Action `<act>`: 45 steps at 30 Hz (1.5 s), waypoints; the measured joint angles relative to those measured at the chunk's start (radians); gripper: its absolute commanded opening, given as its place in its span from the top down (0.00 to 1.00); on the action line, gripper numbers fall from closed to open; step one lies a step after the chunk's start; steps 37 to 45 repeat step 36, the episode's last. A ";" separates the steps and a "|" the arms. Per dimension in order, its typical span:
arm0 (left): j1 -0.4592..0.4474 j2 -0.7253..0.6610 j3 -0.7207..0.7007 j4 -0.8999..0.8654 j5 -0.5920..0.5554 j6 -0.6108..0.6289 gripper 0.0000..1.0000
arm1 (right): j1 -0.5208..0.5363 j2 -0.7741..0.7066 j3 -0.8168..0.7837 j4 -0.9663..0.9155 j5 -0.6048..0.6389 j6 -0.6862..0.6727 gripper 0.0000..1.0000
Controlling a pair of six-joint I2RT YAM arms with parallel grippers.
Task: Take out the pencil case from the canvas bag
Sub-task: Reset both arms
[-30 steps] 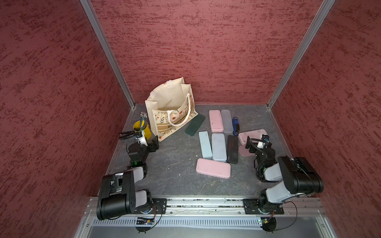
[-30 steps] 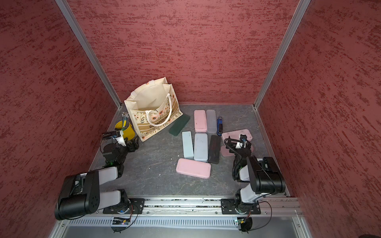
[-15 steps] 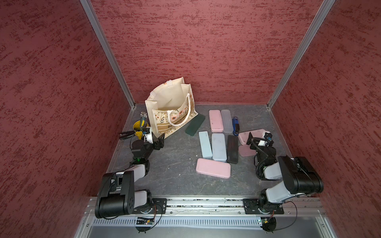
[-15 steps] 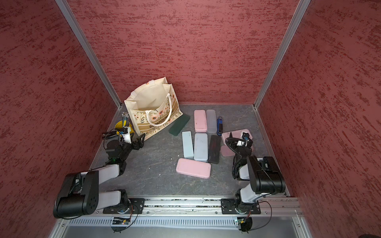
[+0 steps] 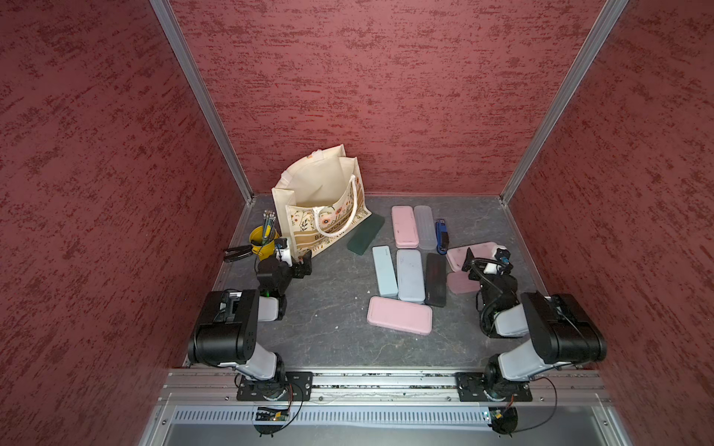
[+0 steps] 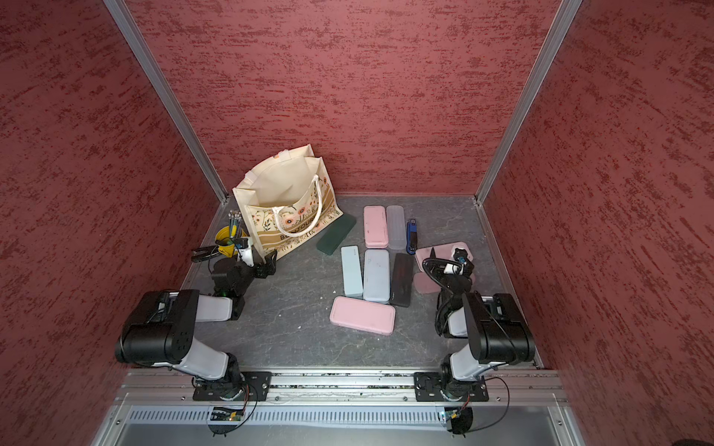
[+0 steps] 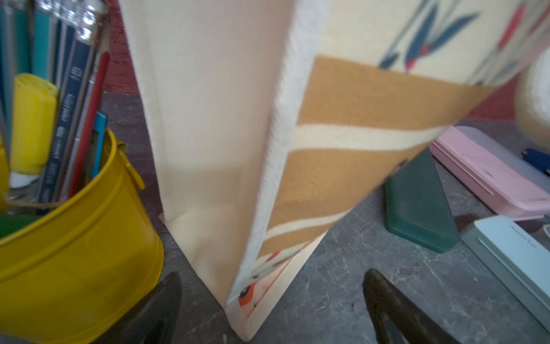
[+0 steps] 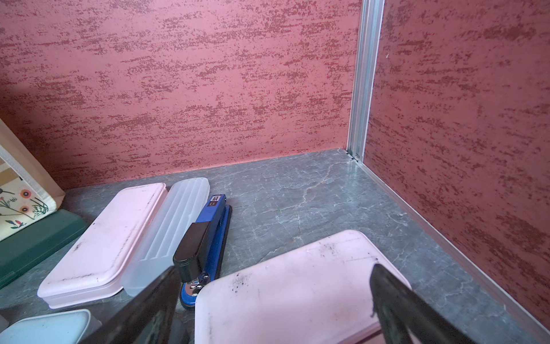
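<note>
Since a second ago the left gripper [image 7: 272, 306] has swung from the yellow bucket [image 7: 74, 253] to the near corner of the canvas bag [image 5: 324, 193], jaws wide and empty astride that edge, probably to steady the bag upright; no pencil case shows in the bag's open mouth, so any must lie deep inside; well away from the bag, the right gripper [image 8: 272, 280] hovers wide and empty over a pink case [image 8: 297, 303].
</note>
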 measured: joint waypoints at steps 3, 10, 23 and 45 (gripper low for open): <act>0.000 -0.002 0.021 -0.003 -0.035 -0.001 0.00 | 0.000 0.000 0.000 0.000 0.002 0.000 0.01; -0.021 -0.002 0.021 -0.019 -0.097 0.001 0.00 | 0.000 0.000 0.000 0.001 0.002 0.000 0.01; -0.032 -0.002 0.021 -0.020 -0.127 0.004 0.00 | 0.000 0.000 0.000 0.001 0.002 0.000 0.01; -0.028 -0.002 0.021 -0.021 -0.125 0.004 0.00 | 0.000 0.000 0.000 0.001 0.002 0.000 0.01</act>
